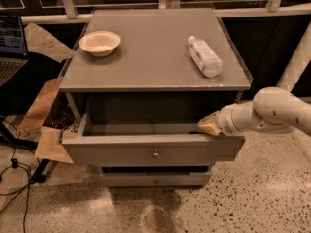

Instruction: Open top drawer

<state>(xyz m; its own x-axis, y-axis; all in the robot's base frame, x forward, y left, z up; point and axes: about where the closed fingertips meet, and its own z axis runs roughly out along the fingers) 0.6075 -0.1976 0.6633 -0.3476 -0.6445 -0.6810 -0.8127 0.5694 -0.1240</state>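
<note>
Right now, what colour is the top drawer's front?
Grey top drawer, small metal knob; camera view. The gripper sits at its right top edge.

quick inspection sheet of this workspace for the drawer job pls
surface: grey cabinet top, holding a bowl and a bottle lying on its side
job's things: top drawer pulled out, knob at centre of its front
clutter: cardboard on the floor at left
grippers: end effector at the right end of the drawer front's top edge
cables: black cables on the floor at left
surroundings: laptop far left, speckled floor, lower drawer underneath
</note>
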